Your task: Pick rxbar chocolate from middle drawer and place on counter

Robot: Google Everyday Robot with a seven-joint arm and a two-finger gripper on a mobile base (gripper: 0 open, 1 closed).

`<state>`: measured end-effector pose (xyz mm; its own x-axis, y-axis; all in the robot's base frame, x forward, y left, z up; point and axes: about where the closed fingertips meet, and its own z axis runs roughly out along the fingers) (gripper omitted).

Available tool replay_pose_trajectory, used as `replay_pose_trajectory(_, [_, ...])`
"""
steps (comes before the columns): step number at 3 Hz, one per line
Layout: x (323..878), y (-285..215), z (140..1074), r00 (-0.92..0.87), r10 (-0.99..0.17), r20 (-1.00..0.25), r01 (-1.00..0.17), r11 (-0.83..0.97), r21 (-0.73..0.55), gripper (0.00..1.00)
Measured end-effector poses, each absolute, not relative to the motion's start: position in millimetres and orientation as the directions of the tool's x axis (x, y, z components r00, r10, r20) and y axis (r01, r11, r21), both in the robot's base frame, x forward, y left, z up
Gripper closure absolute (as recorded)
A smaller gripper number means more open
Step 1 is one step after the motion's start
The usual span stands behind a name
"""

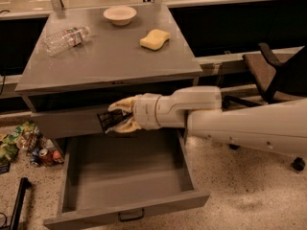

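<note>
1. My gripper (114,120) hangs in front of the cabinet, below the counter's edge and above the back part of the open middle drawer (128,211).
2. Its two tan fingers (123,104) are clamped on the rxbar chocolate (105,122), one above the bar and one below it.
3. The dark-wrapped bar juts out to the left of my fingertips, clear of the drawer floor and level with the closed upper drawer front (62,124).
4. My white arm (230,121) reaches in from the right of the picture, running across the cabinet's front.
5. The middle drawer stands pulled out, its grey floor bare, with a small black handle (131,216) on its front wall.
6. The counter (110,61) carries a pale bowl (120,15) at the back, a yellow sponge (155,39) right of centre and a clear plastic bottle (64,39) lying on its side at the left.
7. Colourful snack bags (13,139) and cans (43,156) sit on the speckled floor (249,195), left of the drawer.
8. A dark office chair (276,73) stands to the right, behind my arm.
</note>
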<state>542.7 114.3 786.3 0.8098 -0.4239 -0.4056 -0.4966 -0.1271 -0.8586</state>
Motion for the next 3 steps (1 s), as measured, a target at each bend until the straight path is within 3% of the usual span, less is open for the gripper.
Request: replay_pose_trajectory(3, [548.4,98.3,800.0,0.799,-0.44,-0.409,-0.519,-0.16,-0.84,1.0])
